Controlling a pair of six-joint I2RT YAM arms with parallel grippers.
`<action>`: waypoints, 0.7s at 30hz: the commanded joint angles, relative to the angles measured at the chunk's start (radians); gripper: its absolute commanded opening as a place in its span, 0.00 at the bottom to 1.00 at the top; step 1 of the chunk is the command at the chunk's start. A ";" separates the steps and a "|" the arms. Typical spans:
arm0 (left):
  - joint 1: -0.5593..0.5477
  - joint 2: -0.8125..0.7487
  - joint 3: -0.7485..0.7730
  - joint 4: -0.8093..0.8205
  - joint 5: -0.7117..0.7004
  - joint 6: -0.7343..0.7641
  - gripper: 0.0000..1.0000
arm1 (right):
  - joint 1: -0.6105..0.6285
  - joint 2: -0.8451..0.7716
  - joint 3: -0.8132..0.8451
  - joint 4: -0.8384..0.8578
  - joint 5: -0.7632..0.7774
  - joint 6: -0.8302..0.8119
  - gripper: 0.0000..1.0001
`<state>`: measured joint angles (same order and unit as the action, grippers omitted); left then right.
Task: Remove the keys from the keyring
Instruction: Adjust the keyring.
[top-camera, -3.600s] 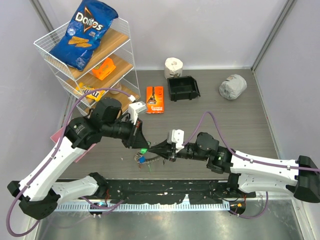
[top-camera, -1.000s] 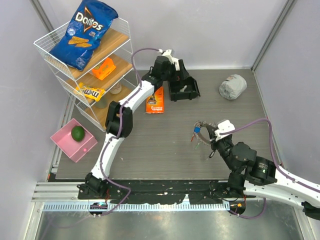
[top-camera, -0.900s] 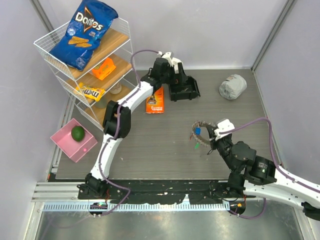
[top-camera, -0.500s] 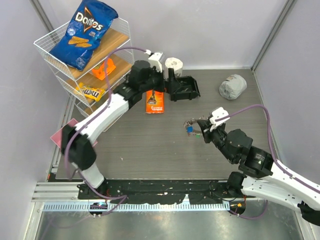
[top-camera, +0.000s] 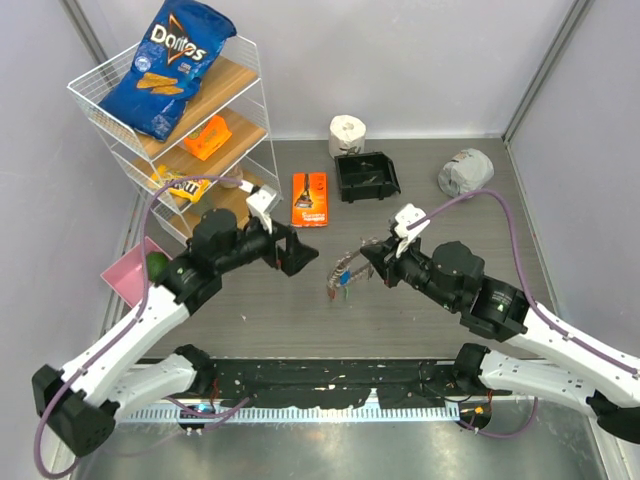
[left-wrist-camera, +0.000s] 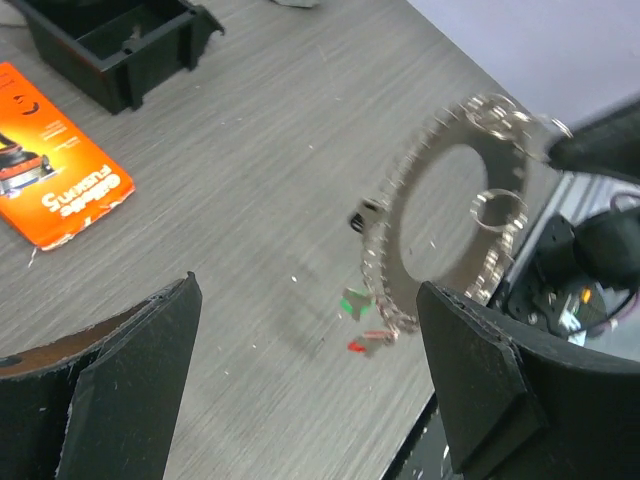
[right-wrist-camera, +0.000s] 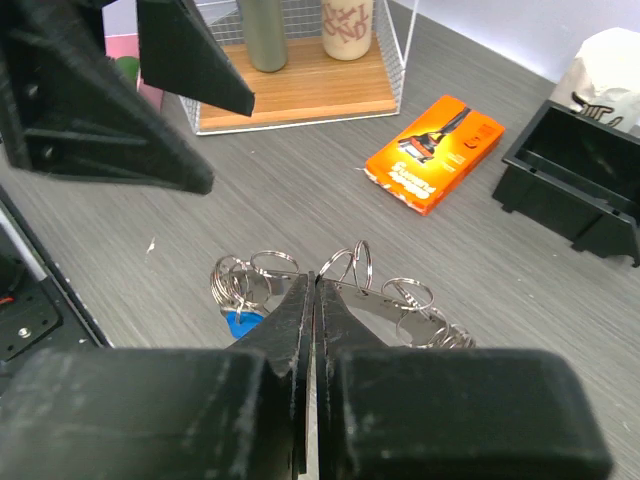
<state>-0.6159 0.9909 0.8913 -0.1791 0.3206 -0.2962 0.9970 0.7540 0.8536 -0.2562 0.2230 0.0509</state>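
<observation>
You worked on a grey wood-grain worktop (top-camera: 420, 165) enclosed by pale lilac walls (top-camera: 400, 60). Your white wire shelf rack (top-camera: 240, 78) stood at its far-left corner.

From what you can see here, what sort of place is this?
Probably a robotics test cell: left arm and right arm bolted by a grey table, wire shelf holding a Doritos bag.

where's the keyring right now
In the top view the keyring is mid-table, pinched in the right end effector, just right of the open left end effector and nearer the arms than the orange packet.
</observation>
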 joint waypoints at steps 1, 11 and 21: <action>-0.050 -0.127 -0.081 0.070 0.044 0.110 0.93 | -0.005 0.022 0.074 0.118 -0.062 0.049 0.05; -0.172 -0.155 -0.166 0.121 0.052 0.232 0.81 | -0.005 0.067 0.105 0.130 -0.083 0.081 0.05; -0.223 -0.072 -0.169 0.205 0.040 0.249 0.70 | -0.005 0.070 0.117 0.124 -0.091 0.092 0.05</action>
<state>-0.8322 0.8825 0.7212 -0.0731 0.3771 -0.0818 0.9970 0.8276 0.9100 -0.2241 0.1452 0.1215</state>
